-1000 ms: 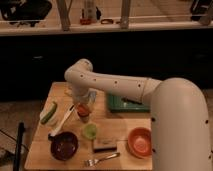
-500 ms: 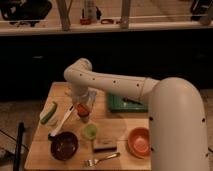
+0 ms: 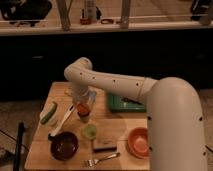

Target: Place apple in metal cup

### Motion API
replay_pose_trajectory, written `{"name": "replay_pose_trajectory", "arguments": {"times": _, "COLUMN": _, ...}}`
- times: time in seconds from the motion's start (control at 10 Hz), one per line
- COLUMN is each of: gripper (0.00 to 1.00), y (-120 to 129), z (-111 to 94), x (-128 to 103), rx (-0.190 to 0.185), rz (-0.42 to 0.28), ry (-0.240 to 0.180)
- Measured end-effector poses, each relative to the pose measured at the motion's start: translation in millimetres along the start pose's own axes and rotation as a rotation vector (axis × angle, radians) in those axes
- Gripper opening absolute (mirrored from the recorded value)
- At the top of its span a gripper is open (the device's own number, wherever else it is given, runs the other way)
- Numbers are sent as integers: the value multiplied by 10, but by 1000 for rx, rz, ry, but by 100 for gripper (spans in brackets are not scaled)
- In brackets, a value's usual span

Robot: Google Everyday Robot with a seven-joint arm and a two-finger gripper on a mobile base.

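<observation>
The apple (image 3: pixel 82 108) is a small orange-red ball at the centre left of the wooden table (image 3: pixel 120 125). It sits at the mouth of the metal cup (image 3: pixel 83 118), a small grey cylinder standing upright right under it. My gripper (image 3: pixel 81 100) hangs straight down over the apple, at its top or touching it; the white arm comes in from the right. I cannot tell whether the apple rests in the cup or is still held.
A light green cup (image 3: pixel 90 131) stands just in front of the metal cup. An orange bowl (image 3: pixel 138 142), a dark bowl (image 3: pixel 65 146), a dark block (image 3: pixel 105 145), a fork (image 3: pixel 102 160), a green tray (image 3: pixel 122 103), a white spoon (image 3: pixel 63 120) and a green vegetable (image 3: pixel 48 113) lie around.
</observation>
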Motion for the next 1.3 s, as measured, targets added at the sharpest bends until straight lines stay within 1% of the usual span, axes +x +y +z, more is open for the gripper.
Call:
{"name": "replay_pose_trajectory", "arguments": {"times": 0.2, "gripper": 64, "y": -8, "z": 3, "x": 0, "rx": -2, "rz": -4, "ry": -3}}
{"name": "replay_pose_trajectory", "arguments": {"times": 0.3, "gripper": 76, "y": -6, "z": 2, "x": 4, "rx": -2, "rz": -7, "ry": -4}}
{"name": "replay_pose_trajectory", "arguments": {"times": 0.4, "gripper": 80, "y": -4, "z": -1, "x": 6, "rx": -2, "rz": -9, "ry": -5}}
{"name": "replay_pose_trajectory", "arguments": {"times": 1.3, "gripper": 80, "y": -26, "z": -16, "x": 46, "rx": -10, "rz": -33, "ry": -17}}
